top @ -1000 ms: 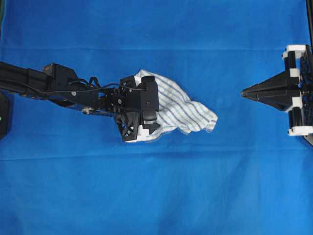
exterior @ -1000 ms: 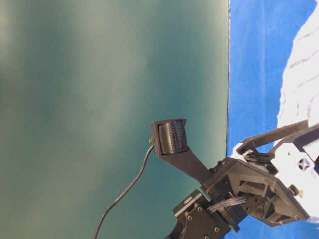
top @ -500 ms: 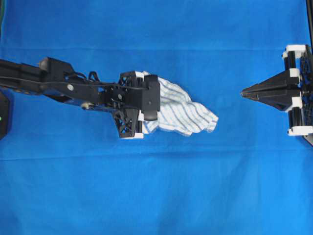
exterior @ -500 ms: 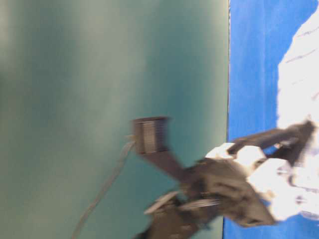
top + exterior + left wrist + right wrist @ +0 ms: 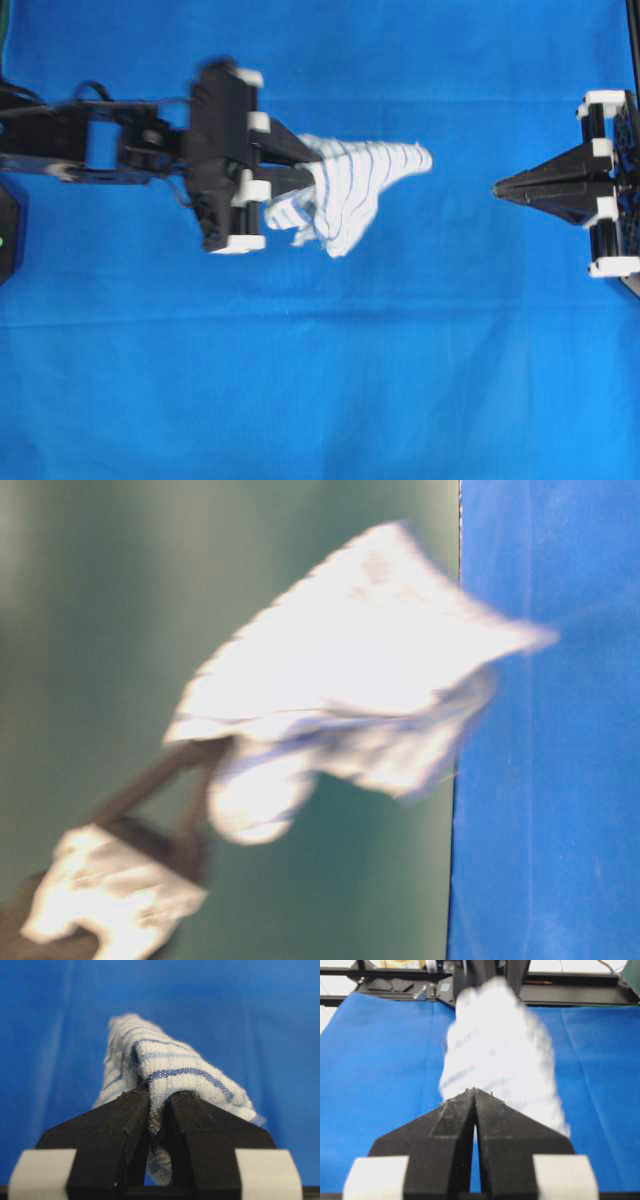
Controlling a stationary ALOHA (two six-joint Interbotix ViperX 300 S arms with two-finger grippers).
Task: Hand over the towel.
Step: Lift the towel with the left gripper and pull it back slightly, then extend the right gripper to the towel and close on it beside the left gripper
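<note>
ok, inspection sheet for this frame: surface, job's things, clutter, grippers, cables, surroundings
Surface: plain blue cloth covering the table, faint creases.
Job's things: small white towel with thin blue and grey stripes, lifted off the surface, hanging from the left gripper.
Clutter: nothing seen.
Grippers: left gripper shut on the towel; right gripper shut, holding nothing, apart from the towel.
Cables: black wiring along the left arm.
Surroundings: black frame rails beyond the far table edge.
</note>
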